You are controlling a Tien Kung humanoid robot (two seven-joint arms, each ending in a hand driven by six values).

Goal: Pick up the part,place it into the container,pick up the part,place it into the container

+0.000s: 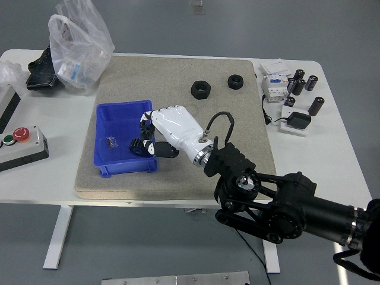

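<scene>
The black right arm point(285, 205) comes in from the lower right corner and reaches left across the tan mat point(178, 172). Its white robot hand point(163, 132) hangs over the right wall of the blue bin point(123, 113), the fingers point(147, 145) curled downward at the bin's rim. Whether they clamp a part cannot be told; they are bent close together and hide whatever lies beneath. A black gear point(136, 146) shows just under the fingertips, inside the bin near its right wall, partly covered by the hand. A small packet point(111, 141) lies on the bin floor to the left of the gear, apart from it.

The bin sits on the left part of the mat, which covers the middle of the white worktop point(332, 160). At the worktop's left edge is a grey box with a red button point(21, 134).

Farther back on the mat, two black hex nuts remain: the larger nut point(200, 89) and, to its right and a little farther, the smaller nut point(236, 81), the two well apart from the hand.

On the worktop right of the mat stand several black cylinders point(306, 83), a white electrical module point(275, 82) and a black adapter point(297, 120).

At the far left corner lies a clear plastic bag point(78, 47) with a black item point(41, 74) beside it.
</scene>
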